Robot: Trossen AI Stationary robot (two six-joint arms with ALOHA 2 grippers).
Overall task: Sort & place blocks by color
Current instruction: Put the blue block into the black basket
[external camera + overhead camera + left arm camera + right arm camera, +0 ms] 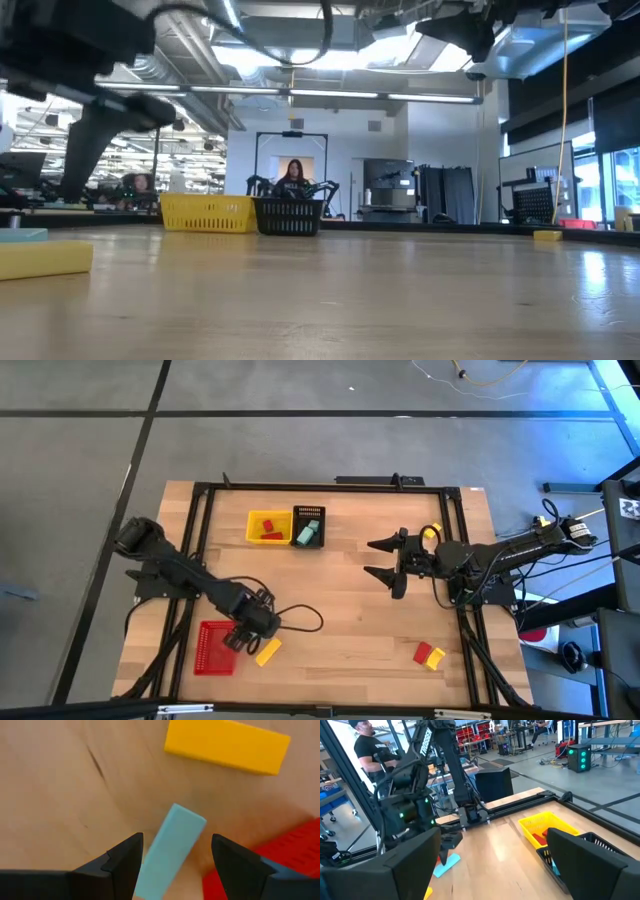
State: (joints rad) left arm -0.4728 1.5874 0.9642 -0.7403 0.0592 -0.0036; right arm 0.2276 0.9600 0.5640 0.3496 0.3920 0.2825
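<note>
Left gripper [172, 865] sits low over the table's near-left area, fingers [122, 865] spread apart with a pale teal block [172, 847] lying between them on the wood. No clear contact with either finger, so block looks straddled, not clamped. A yellow block [227, 745] lies just beyond it, flat on the table, and the red basket [295, 855] edge is right beside the gripper. High view agrees: left gripper [245, 632] next to red basket [213, 648], yellow block [268, 651] just beside it.

Right gripper [385, 558] hovers mid-table on the right side, fingers wide apart, holding nothing; looks like it is waiting.

Farther out: yellow basket [268, 527] and black basket [309, 527] stand side by side at the far side of the table. Yellow basket holds red pieces [270, 532], black basket holds two teal pieces [306, 536]. Red basket looks empty from above, as far as can be told. Near the right front corner a red block [423, 652] and another yellow block [435, 659] lie touching each other on the bare wood.

Progress judgement: partway. A few blocks already sit in baskets, though red ones in the yellow basket is not a colour match. At least four blocks remain loose: teal and yellow by the left gripper, red and yellow at right front. Current step looks like a pick of the teal block, probably bound for the black basket with the other teal pieces.
</note>
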